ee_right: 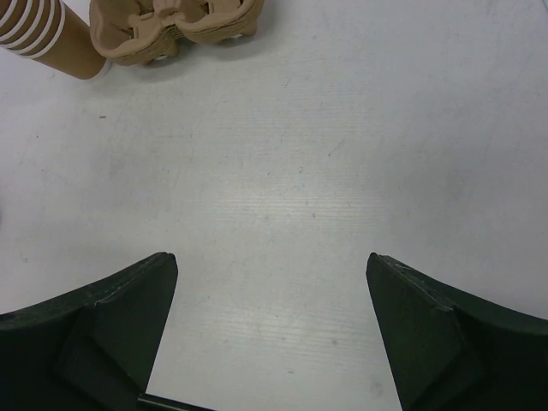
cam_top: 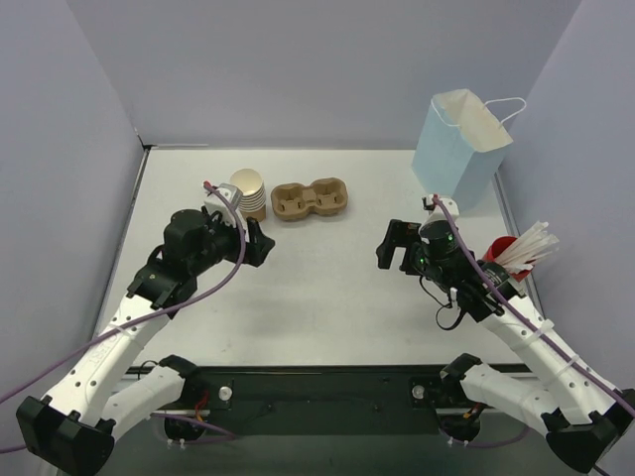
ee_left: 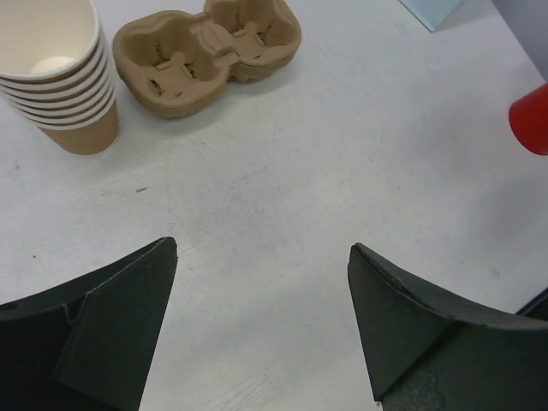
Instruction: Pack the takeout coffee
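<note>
Tray [cam_top: 310, 198] of 2 pulp hollows sits beside stacked cups [cam_top: 250, 194]; left fingers [ee_left: 111, 334] and right fingers [ee_right: 94, 334] splayed, released.

The table [cam_top: 327, 288] is a matt white board, faintly grained and lightly scuffed. The tray [ee_left: 137, 92] is brown moulded pulp, rough and fibrous, with no sheen at all. The stack of cups [ee_left: 86, 135] is tan kraft paper outside, smooth cream inside. The bag [cam_top: 458, 149] is pale blue paper with a dull finish and a white cord handle. The red cup [ee_left: 531, 120] looks like smooth plastic with a slight gloss. The left gripper [ee_left: 264, 244] and right gripper [ee_right: 272, 255] are matt black plastic, slightly rough at the edges.
</note>
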`<state>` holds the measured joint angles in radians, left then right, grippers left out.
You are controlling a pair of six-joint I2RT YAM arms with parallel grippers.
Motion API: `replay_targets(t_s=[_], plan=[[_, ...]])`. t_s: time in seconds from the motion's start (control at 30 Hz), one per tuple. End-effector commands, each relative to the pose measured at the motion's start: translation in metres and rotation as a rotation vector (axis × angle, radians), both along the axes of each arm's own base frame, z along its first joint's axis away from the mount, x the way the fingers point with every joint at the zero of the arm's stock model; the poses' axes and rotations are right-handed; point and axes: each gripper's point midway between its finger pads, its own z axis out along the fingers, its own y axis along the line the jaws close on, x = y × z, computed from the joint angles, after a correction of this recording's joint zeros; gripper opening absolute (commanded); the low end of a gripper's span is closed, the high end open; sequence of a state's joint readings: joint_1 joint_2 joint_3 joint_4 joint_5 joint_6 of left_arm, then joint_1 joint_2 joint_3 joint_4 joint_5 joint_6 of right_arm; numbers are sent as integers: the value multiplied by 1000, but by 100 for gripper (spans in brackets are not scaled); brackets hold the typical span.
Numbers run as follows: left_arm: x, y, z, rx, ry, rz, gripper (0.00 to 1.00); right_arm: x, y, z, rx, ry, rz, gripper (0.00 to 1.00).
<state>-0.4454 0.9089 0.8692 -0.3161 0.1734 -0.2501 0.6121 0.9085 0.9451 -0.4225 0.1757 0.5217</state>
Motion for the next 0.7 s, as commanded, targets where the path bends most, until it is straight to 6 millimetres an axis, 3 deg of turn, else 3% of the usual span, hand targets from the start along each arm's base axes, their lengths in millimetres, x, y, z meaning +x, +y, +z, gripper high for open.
replay_targets(t_s=[0.0, 0.07, 0.13, 0.33, 0.4, 0.43, 0.47, 0.5, 0.67], plan=[[46, 13, 54, 48, -119, 147, 91, -12, 1, 13, 40, -33, 45, 99], [70, 12, 48, 126, -69, 174, 89, -18, 5, 12, 59, -34, 80, 97], [103, 12, 67, 190, -86, 218, 84, -28, 15, 16, 91, -47, 167, 96], [181, 4, 79, 329, -112, 256, 79, -44, 27, 27, 146, -99, 288, 88], [196, 7, 67, 358, -76, 263, 71, -44, 28, 30, 151, -112, 298, 87], [206, 6, 45, 389, -21, 255, 68, -44, 28, 31, 151, -116, 301, 85], [215, 10, 49, 386, -20, 267, 65, -44, 28, 31, 151, -116, 301, 85], [223, 10, 32, 404, 16, 264, 63, -44, 29, 31, 155, -116, 304, 84], [233, 21, 1, 413, 85, 251, 54, -46, 35, 29, 160, -112, 337, 81]])
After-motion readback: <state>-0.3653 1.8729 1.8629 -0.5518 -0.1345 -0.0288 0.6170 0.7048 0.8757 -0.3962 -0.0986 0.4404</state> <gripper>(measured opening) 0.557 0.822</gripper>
